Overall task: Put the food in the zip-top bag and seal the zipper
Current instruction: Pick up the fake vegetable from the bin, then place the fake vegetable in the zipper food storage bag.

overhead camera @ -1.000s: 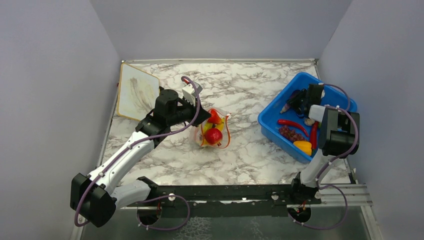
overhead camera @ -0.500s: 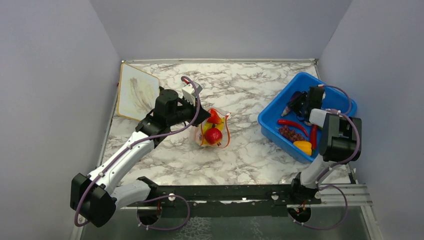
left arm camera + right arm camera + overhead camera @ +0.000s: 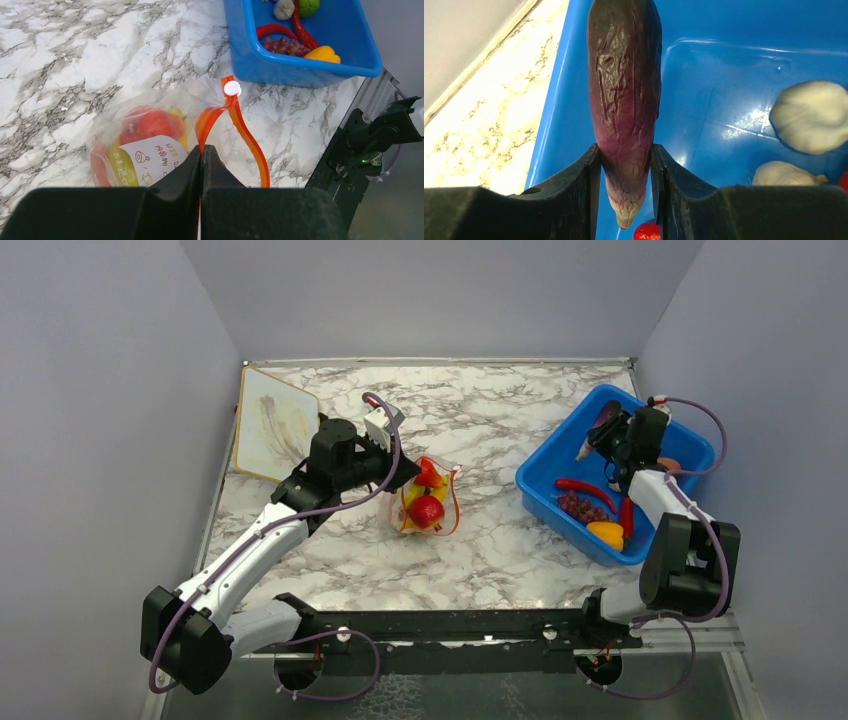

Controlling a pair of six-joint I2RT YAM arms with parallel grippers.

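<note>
the right gripper pinches the purple eggplant between its two fingers, half closed around the narrow stalk end; the eggplant's long axis runs crosswise to the fingers, pale tip out to the near left, fat end toward the back; it appears lifted off the floor of the blue bin, where two pale pieces lie off to one side; farther off, across the marble bench to the robot's left, the zip-top bag sits with a red fruit and yellow pieces inside; the left gripper, pressed together on the orange-red zipper, holds the mouth up and gaping; so the bag lies well apart from the eggplant, leftward, and the right arm has the carrying to do; the eggplant should probably enter lengthwise, fat end first, between the zipper's two sides, since crosswise it would likely catch.
</note>
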